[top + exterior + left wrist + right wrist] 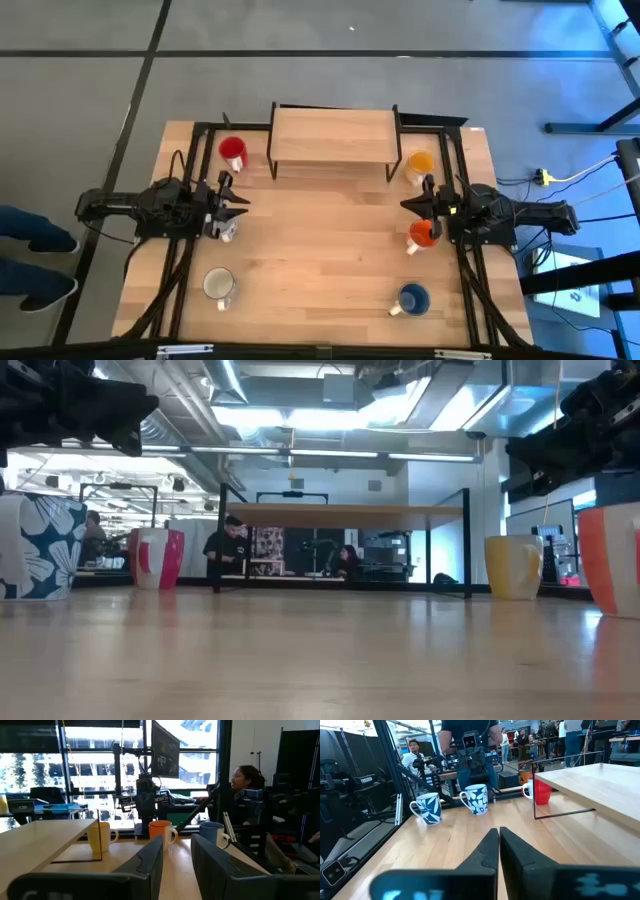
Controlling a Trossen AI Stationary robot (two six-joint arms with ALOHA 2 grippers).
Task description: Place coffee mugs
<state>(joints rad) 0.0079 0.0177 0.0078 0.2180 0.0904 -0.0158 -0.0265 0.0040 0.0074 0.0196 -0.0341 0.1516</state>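
From above, with the table centre as the dial, a white patterned mug (218,285) stands at seven o'clock and the blue mug (413,298) at five. The left gripper (237,199) hovers at nine, fingers spread, a second patterned mug (228,232) just beside it. The right gripper (411,206) sits at three, fingers pressed together (nothing between them), the orange-red mug (424,233) alongside. The red mug (233,152) is at eleven, the yellow-orange mug (420,163) at one, flanking the wooden shelf (333,136).

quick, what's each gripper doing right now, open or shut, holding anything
Left gripper: open, holding nothing, above the table by a patterned white mug.
Right gripper: shut, holding nothing, by the orange-red mug.
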